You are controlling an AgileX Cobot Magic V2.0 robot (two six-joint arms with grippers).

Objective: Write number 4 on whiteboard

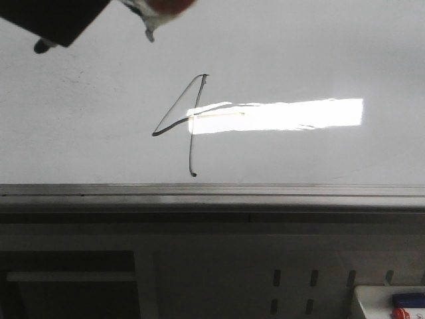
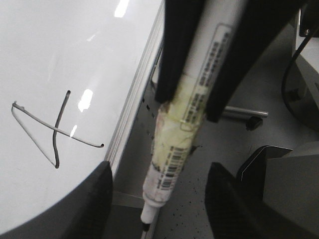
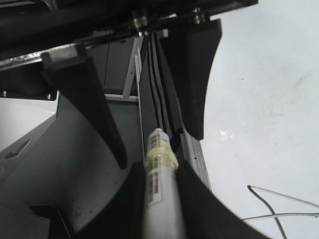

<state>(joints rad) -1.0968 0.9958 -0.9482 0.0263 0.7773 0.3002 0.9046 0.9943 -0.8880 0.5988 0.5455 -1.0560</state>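
sitting near the middle of the whiteboard (image 1: 80,126), the number 4 (image 1: 189,126) is showing a slanted stroke, a crossbar running into the bright glare (image 1: 292,113), and a long vertical stroke ending just above the grey edge rail (image 1: 212,191). judging by these strokes, the figure is looking complete, so the step in hand is probably lifting clear. doing that well is meaning keeping the marker (image 2: 182,119) tip off the glossy surface and drawing it away from the ink without dragging, since wet lines on such a board are likely smearing easily.

in the left wrist view the left gripper (image 2: 194,104) is holding its dark fingers open on either side of the marker barrel, the tip pointing down past the board's rail and off the white surface; the 4 is lying well to the side of it, apart from the tip. in the right wrist view the right gripper (image 3: 159,174) is pressing on the marker barrel (image 3: 159,194) wrapped in yellowish tape, with part of the 4 (image 3: 271,209) showing near the corner, not touching it. in the front view dark gripper parts (image 1: 60,23) and a blurred red and whitish object are hanging at the top of the picture, away from the 4.
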